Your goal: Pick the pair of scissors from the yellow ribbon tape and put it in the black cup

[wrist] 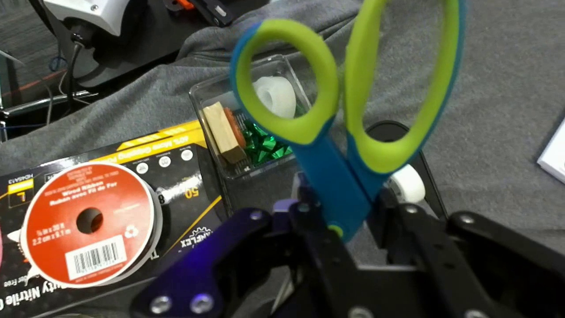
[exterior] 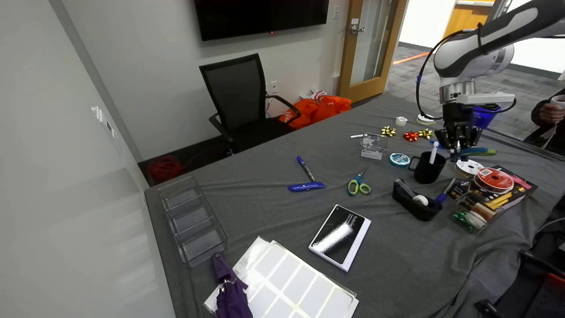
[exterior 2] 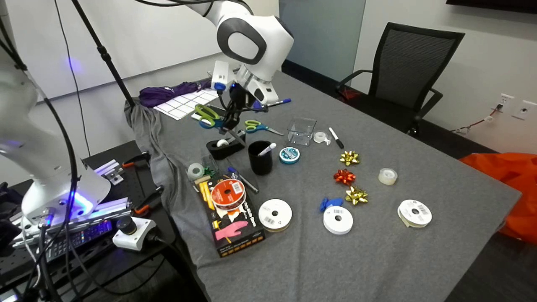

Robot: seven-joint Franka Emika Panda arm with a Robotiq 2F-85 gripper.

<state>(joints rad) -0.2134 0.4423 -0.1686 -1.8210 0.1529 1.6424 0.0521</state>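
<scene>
While the black cup (exterior 2: 260, 164) stands upright on the table (exterior 2: 356, 260), a white marker (exterior 2: 267, 149) inside it, my pincer (wrist: 346, 212) grips the green-and-blue scissors (wrist: 324, 170) near their pivot; I find them suspended above the table near the cup, outside it.

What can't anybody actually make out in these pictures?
Held scissors: in the wrist view, blades mostly hidden by the gripper.
White marker: in both exterior views, lower end hidden inside the black cup.
Purple bundle: in an exterior view, end cut off by the bottom edge.
White spool: in an exterior view, label print too small to read.
</scene>
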